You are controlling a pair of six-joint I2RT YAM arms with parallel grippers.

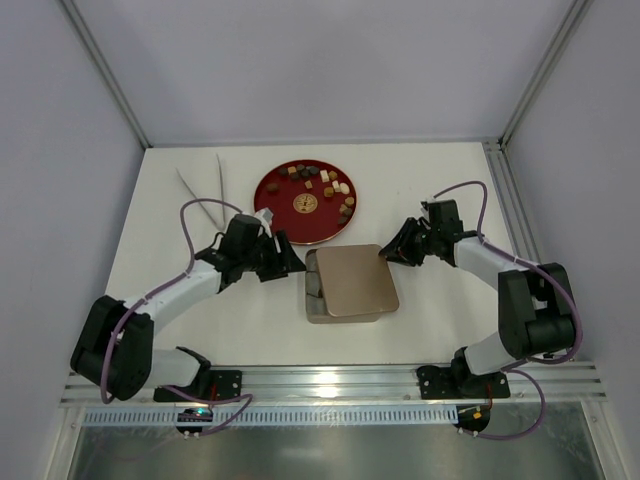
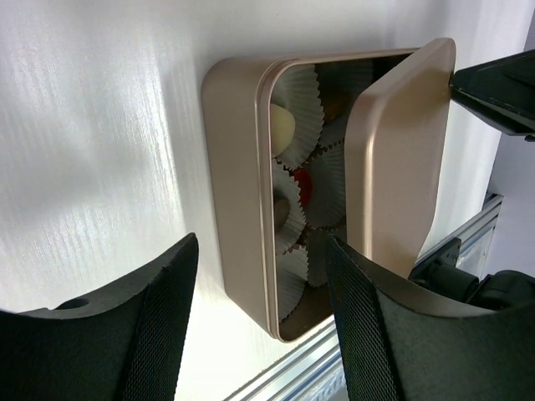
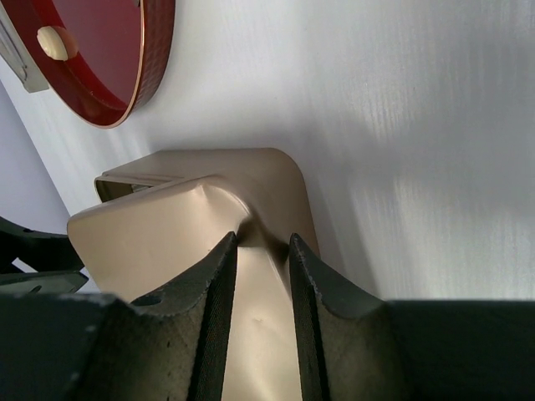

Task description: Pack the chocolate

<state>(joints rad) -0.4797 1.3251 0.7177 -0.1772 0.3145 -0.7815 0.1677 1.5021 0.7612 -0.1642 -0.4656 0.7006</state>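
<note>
The right gripper (image 3: 261, 244) pinches the far right corner of the gold lid (image 1: 352, 278), which sits askew over the tin (image 2: 238, 184). The left gripper (image 1: 290, 265) hangs open and empty just left of the tin. Some chocolates lie in paper cups inside the tin, and more lie on the red plate (image 1: 275, 215), on the far side of the tin.

Both the left arm (image 1: 180, 290) and right arm (image 1: 485, 262) have white link shells between bulky black joint housings. A purple cable (image 1: 190, 212) loops along each one. The left pincer (image 1: 290, 263) and right pincer (image 1: 387, 253) are black, their curved fingers (image 2: 368, 334) faced with fine mesh texture. Each stands on a flat black base plate (image 1: 445, 380).
</note>
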